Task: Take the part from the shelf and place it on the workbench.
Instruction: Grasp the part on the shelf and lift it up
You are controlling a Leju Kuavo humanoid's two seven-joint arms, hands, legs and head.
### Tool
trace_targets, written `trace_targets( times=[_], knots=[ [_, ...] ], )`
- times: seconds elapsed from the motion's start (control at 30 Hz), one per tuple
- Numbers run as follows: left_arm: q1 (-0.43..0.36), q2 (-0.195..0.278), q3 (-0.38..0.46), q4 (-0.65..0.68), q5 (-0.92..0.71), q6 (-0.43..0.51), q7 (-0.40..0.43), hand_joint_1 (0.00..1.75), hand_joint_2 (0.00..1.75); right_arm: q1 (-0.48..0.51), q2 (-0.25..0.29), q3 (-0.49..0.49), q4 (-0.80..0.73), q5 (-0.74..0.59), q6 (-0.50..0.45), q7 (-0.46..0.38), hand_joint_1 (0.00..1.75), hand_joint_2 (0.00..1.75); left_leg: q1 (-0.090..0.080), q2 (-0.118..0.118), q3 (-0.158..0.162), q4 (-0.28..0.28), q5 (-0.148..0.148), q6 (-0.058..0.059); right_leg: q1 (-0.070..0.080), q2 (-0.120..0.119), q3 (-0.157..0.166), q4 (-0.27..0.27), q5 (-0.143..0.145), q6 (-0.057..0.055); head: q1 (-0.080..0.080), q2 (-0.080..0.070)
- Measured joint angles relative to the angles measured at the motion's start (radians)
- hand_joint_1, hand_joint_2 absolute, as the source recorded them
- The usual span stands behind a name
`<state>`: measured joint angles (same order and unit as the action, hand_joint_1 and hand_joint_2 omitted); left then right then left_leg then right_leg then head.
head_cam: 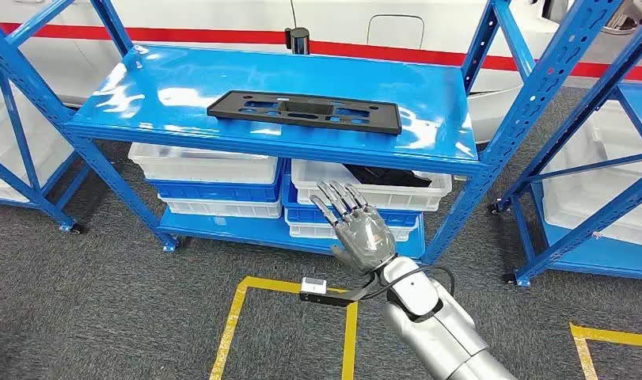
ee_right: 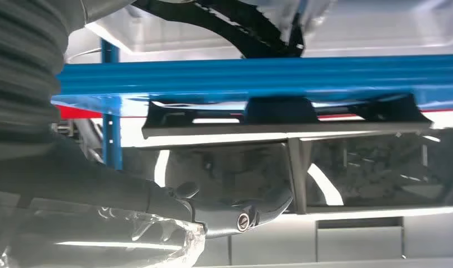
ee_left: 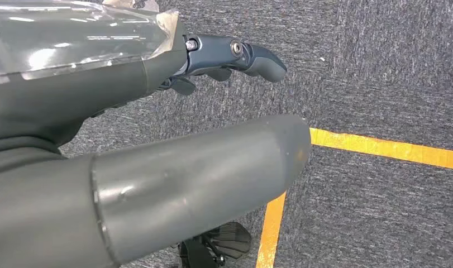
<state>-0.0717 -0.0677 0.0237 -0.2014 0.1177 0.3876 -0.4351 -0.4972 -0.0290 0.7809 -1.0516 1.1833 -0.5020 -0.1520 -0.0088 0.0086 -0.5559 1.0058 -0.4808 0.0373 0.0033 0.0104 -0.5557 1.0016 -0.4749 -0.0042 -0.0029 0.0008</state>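
A flat black plastic part (head_cam: pixel 305 111) with several cut-outs lies on the top board of the blue shelf (head_cam: pixel 183 87). My right hand (head_cam: pixel 355 224) is raised in front of the shelf, below the part and a little right of it, fingers spread and holding nothing. In the right wrist view the part (ee_right: pixel 280 114) lies along the blue shelf edge (ee_right: pixel 268 75), past my fingers (ee_right: pixel 235 212). My left hand (ee_left: pixel 157 162) hangs over the grey carpet with nothing in it, its fingers apart.
White and blue bins (head_cam: pixel 214 178) sit on the lower level, one holding dark parts (head_cam: pixel 389 176). More blue racks stand at the left (head_cam: pixel 17 119) and right (head_cam: pixel 586 142). Yellow tape (head_cam: pixel 238 317) marks the carpet. A white and red vehicle stands behind.
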Motion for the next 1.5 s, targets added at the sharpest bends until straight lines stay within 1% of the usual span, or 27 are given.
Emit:
trace_targets(
  times=[0.63, 0.73, 0.87, 0.97, 1.03, 1.07, 1.1, 1.13, 1.17, 1.2, 1.23, 1.27, 1.3, 1.33, 1.37, 1.4, 1.43, 1.47, 1.5],
  knots=[
    [0.0, -0.003, 0.0, 0.0, -0.005, -0.006, 0.009, 0.0, 0.0, -0.001, 0.003, -0.023, 0.051, 0.009, 0.002, 0.008, 0.0, 1.75, 0.0, 0.0, 0.0, 0.0, 0.0, 0.0, 0.0, 0.0, 0.0, 0.0, 0.0, 0.0, 0.0, 0.0],
    [0.0, -0.003, 0.0, 0.0, -0.007, -0.019, 0.014, 0.0, 0.0, 0.0, 0.003, -0.031, 0.049, 0.011, 0.002, 0.008, 0.0, 1.75, -0.001, 0.0, -0.001, 0.002, -0.001, 0.001, -0.003, 0.0, 0.0, -0.001, 0.0, 0.001, 0.0, 0.0],
    [0.001, -0.003, 0.0, 0.001, -0.011, -0.032, 0.015, 0.0, 0.0, 0.006, 0.004, -0.05, 0.025, 0.012, 0.002, 0.008, 0.0, 1.75, -0.002, -0.001, -0.002, 0.006, -0.003, 0.004, -0.005, 0.0, 0.0, -0.001, 0.001, 0.002, 0.0, 0.0],
    [0.001, -0.002, 0.0, 0.002, -0.012, -0.029, 0.019, 0.0, 0.0, 0.008, 0.002, -0.067, 0.003, 0.015, 0.002, 0.008, 0.0, 1.75, -0.003, -0.001, -0.004, 0.007, -0.003, 0.008, -0.006, 0.0, 0.0, -0.004, 0.003, 0.006, 0.0, 0.0],
    [0.001, -0.003, 0.0, 0.003, -0.011, -0.023, 0.021, 0.0, 0.0, 0.008, 0.002, -0.077, -0.012, 0.02, 0.003, 0.008, 0.0, 1.75, 0.002, 0.001, 0.003, -0.008, 0.004, 0.015, -0.003, 0.0, -0.002, -0.003, 0.002, 0.011, 0.0, 0.0],
    [0.0, -0.004, 0.0, 0.003, -0.011, -0.021, 0.021, 0.0, 0.0, 0.008, 0.001, -0.081, -0.018, 0.025, 0.003, 0.008, 0.0, 1.75, 0.005, 0.003, 0.009, -0.018, 0.008, 0.02, -0.002, -0.001, -0.011, 0.013, -0.005, 0.012, 0.001, 0.0],
    [0.0, -0.005, 0.0, 0.003, -0.01, -0.019, 0.021, 0.0, 0.0, 0.007, 0.0, -0.085, -0.023, 0.028, 0.004, 0.008, 0.0, 1.75, 0.01, 0.005, 0.014, -0.027, 0.013, 0.024, -0.002, -0.002, -0.031, 0.051, -0.022, 0.011, 0.003, 0.0],
    [0.001, -0.006, 0.0, 0.003, -0.01, -0.019, 0.021, 0.0, 0.0, 0.007, -0.001, -0.088, -0.025, 0.032, 0.007, 0.008, 0.0, 1.75, 0.011, 0.006, 0.017, -0.032, 0.014, 0.025, -0.005, -0.003, -0.062, 0.11, -0.044, 0.01, 0.004, 0.0],
    [0.001, -0.006, 0.0, 0.003, -0.009, -0.018, 0.021, 0.0, 0.0, 0.009, -0.003, -0.09, -0.026, 0.035, 0.009, 0.008, 0.0, 1.75, 0.012, 0.006, 0.017, -0.033, 0.013, 0.026, -0.009, -0.003, -0.1, 0.18, -0.068, 0.01, 0.005, 0.0],
    [0.001, -0.007, 0.001, 0.003, -0.008, -0.018, 0.021, 0.0, 0.0, 0.011, -0.005, -0.092, -0.027, 0.038, 0.012, 0.008, 0.0, 1.75, 0.013, 0.006, 0.018, -0.032, 0.012, 0.025, -0.013, -0.003, -0.136, 0.243, -0.086, 0.013, 0.006, 0.0],
    [0.002, -0.008, 0.001, 0.004, -0.007, -0.018, 0.02, 0.0, 0.0, 0.014, -0.007, -0.094, -0.027, 0.039, 0.013, 0.008, 0.0, 1.75, 0.014, 0.006, 0.019, -0.032, 0.01, 0.023, -0.018, -0.003, -0.158, 0.277, -0.089, 0.02, 0.006, 0.0],
    [0.002, -0.008, 0.001, 0.004, -0.006, -0.018, 0.02, 0.0, 0.0, 0.016, -0.008, -0.096, -0.027, 0.04, 0.014, 0.008, 0.0, 1.75, 0.017, 0.006, 0.021, -0.031, 0.007, 0.019, -0.023, -0.004, -0.161, 0.272, -0.076, 0.03, 0.007, 0.0],
    [0.003, -0.008, 0.001, 0.004, -0.005, -0.018, 0.019, 0.0, 0.0, 0.016, -0.009, -0.098, -0.028, 0.041, 0.015, 0.008, 0.0, 1.75, 0.021, 0.005, 0.025, -0.029, 0.003, 0.013, -0.028, -0.005, -0.143, 0.224, -0.049, 0.043, 0.007, 0.0],
    [0.003, -0.008, 0.001, 0.004, -0.004, -0.018, 0.018, 0.0, 0.0, 0.016, -0.01, -0.1, -0.029, 0.042, 0.016, 0.008, 0.0, 1.75, 0.024, 0.005, 0.029, -0.026, -0.004, 0.005, -0.034, -0.009, -0.11, 0.15, -0.016, 0.057, 0.007, 0.0],
    [0.003, -0.008, 0.002, 0.004, -0.004, -0.017, 0.018, 0.0, 0.0, 0.015, -0.01, -0.101, -0.03, 0.043, 0.016, 0.008, 0.0, 1.75, 0.026, 0.005, 0.031, -0.021, -0.011, -0.005, -0.035, -0.011, -0.077, 0.084, 0.008, 0.065, 0.009, 0.0],
    [0.002, -0.007, 0.002, 0.004, -0.004, -0.016, 0.017, 0.0, 0.0, 0.014, -0.01, -0.102, -0.031, 0.044, 0.017, 0.008, 0.0, 1.75, 0.026, 0.005, 0.032, -0.017, -0.018, -0.014, -0.036, -0.012, -0.052, 0.036, 0.022, 0.064, 0.01, 0.0],
    [0.002, -0.007, 0.002, 0.004, -0.004, -0.016, 0.017, 0.0, 0.0, 0.014, -0.01, -0.103, -0.031, 0.044, 0.018, 0.007, 0.0, 1.75, 0.025, 0.005, 0.032, -0.014, -0.023, -0.021, -0.034, -0.011, -0.041, 0.014, 0.025, 0.057, 0.01, 0.0],
    [0.002, -0.006, 0.002, 0.004, -0.004, -0.015, 0.017, 0.0, 0.0, 0.014, -0.01, -0.104, -0.032, 0.044, 0.018, 0.007, 0.0, 1.75, 0.024, 0.005, 0.032, -0.013, -0.026, -0.025, -0.03, -0.007, -0.039, 0.015, 0.021, 0.046, 0.009, 0.0],
    [0.002, -0.007, 0.002, 0.004, -0.004, -0.014, 0.016, 0.0, 0.0, 0.014, -0.01, -0.105, -0.033, 0.045, 0.018, 0.006, 0.0, 1.75, 0.026, 0.005, 0.033, -0.013, -0.028, -0.027, -0.031, -0.004, -0.039, 0.014, 0.019, 0.036, 0.007, 0.0]
  ],
)
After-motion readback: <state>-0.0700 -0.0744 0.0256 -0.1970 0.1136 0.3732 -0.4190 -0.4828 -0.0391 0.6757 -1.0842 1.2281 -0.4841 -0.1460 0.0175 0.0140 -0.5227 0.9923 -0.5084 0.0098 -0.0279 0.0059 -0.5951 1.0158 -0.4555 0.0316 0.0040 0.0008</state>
